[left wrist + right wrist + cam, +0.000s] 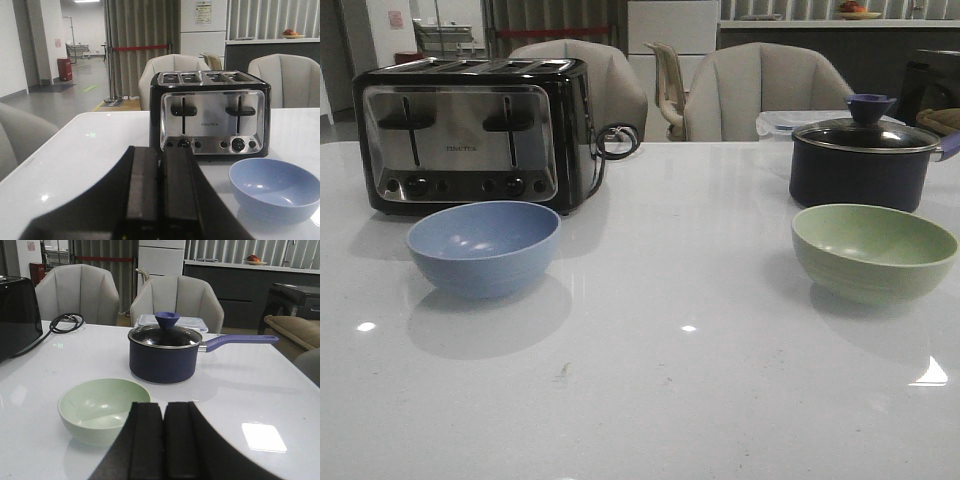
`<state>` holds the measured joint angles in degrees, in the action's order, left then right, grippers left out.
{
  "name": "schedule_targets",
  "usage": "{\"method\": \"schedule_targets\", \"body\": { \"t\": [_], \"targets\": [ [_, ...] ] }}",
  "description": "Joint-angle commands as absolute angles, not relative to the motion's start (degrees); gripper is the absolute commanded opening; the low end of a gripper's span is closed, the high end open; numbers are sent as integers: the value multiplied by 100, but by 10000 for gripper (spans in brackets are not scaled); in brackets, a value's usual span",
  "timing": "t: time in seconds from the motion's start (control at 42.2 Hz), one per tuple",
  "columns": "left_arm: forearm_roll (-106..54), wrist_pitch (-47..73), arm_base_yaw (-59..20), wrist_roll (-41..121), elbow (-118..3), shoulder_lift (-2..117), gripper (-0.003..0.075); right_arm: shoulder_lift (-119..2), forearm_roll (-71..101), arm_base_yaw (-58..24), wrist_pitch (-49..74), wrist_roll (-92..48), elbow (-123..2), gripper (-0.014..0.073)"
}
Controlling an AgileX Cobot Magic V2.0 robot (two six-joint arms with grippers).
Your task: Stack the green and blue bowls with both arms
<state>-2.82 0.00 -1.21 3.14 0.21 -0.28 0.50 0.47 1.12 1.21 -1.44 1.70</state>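
The blue bowl (483, 247) stands upright and empty on the left of the white table, in front of the toaster; it also shows in the left wrist view (274, 189). The green bowl (874, 251) stands upright and empty on the right, in front of the navy pot; it also shows in the right wrist view (103, 409). My left gripper (160, 155) is shut and empty, short of the blue bowl and to its side. My right gripper (164, 409) is shut and empty, just beside the green bowl. Neither gripper shows in the front view.
A black and silver toaster (475, 131) stands at the back left, its cord (615, 140) coiled beside it. A dark navy pot with a glass lid (865, 155) stands at the back right, handle pointing right (240, 340). Grey chairs (760, 92) line the far edge.
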Motion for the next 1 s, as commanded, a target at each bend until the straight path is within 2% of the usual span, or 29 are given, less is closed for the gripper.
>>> {"method": "schedule_targets", "body": {
  "t": [0.0, 0.711, 0.853, 0.972],
  "targets": [
    [-306, -535, -126, 310, 59, -123, 98, 166, 0, 108, -421, -157, 132, 36],
    [-306, -774, -126, 310, 59, -123, 98, 166, 39, 108, -626, -157, 126, 36],
    [-306, -985, -126, 310, -215, -123, 98, 166, 209, 93, -614, -157, -392, 36],
    [-306, -948, -126, 310, -816, -123, 98, 111, 197, 93, 42, -162, -1258, 36]
  ]
}}
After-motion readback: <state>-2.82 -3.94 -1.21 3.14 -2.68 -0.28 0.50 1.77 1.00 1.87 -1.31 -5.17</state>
